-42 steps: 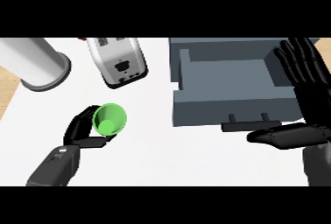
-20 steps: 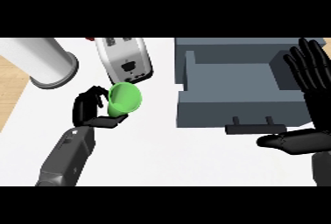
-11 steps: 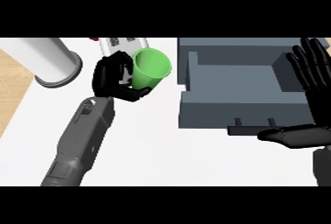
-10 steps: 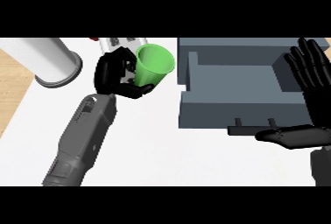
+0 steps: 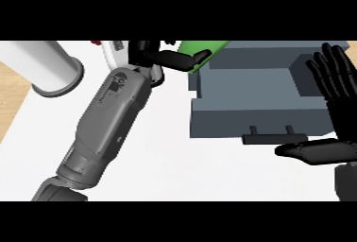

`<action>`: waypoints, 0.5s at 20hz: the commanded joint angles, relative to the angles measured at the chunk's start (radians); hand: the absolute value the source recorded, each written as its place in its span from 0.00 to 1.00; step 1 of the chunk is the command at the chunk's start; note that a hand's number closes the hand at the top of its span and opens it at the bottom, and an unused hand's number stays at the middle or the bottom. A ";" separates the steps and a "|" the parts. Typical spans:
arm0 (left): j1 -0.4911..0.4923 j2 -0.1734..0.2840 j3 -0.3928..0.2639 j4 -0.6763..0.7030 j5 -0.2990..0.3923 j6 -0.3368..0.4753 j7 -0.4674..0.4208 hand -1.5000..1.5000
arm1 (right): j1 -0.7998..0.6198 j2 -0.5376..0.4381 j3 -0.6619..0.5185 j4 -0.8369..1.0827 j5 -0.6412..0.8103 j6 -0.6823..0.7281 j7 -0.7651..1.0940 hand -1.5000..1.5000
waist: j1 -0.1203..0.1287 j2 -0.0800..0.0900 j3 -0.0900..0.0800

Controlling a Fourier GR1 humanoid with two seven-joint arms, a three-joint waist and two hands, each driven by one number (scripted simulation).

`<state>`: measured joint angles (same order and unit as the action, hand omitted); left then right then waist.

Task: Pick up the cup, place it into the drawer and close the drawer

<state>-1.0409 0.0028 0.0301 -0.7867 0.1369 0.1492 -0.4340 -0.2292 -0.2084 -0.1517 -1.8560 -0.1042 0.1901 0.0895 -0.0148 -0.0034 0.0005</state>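
The left hand (image 5: pixel 164 56) was at about twelve o'clock in the head view, its fingers and thumb curled round the green cup (image 5: pixel 202 48), which it held off the counter at the far left corner of the open grey drawer (image 5: pixel 261 111). Only part of the cup showed, between the fingers and the view's top edge, so its tilt could not be told. The grey left forearm ran from roughly seven o'clock up to the hand, crossing the white counter (image 5: pixel 181 165). The drawer lay at about two o'clock, its dark handle (image 5: pixel 273 138) facing the near side. The right hand (image 5: pixel 335 113) showed at three to four o'clock by the drawer's right side, fingers straight and pointing up, thumb lying just beside the handle, holding nothing. A white cylinder (image 5: pixel 49 68) stood at ten o'clock, and a white appliance (image 5: pixel 115 52) sat partly hidden behind the left hand, near eleven o'clock.
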 commanded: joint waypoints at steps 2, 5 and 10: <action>-0.194 -0.003 -0.068 0.117 0.047 0.132 0.141 1.00 | -0.011 0.004 0.014 -0.035 -0.010 0.000 0.035 0.00 | -0.026 0.007 0.000; -0.240 -0.003 -0.104 0.231 0.066 0.162 0.162 1.00 | -0.083 -0.044 -0.042 0.035 -0.041 0.018 0.033 0.00 | -0.032 0.013 0.000; -0.299 -0.003 -0.183 0.386 0.104 0.221 0.181 1.00 | -0.122 -0.021 0.001 0.051 -0.003 -0.001 0.032 0.00 | -0.061 0.023 0.001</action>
<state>-1.3002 0.0003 -0.0879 -0.5010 0.2109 0.3217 -0.2720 -0.2940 -0.2253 -0.1588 -1.8449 -0.1256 0.1999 0.1126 -0.0605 0.0127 0.0013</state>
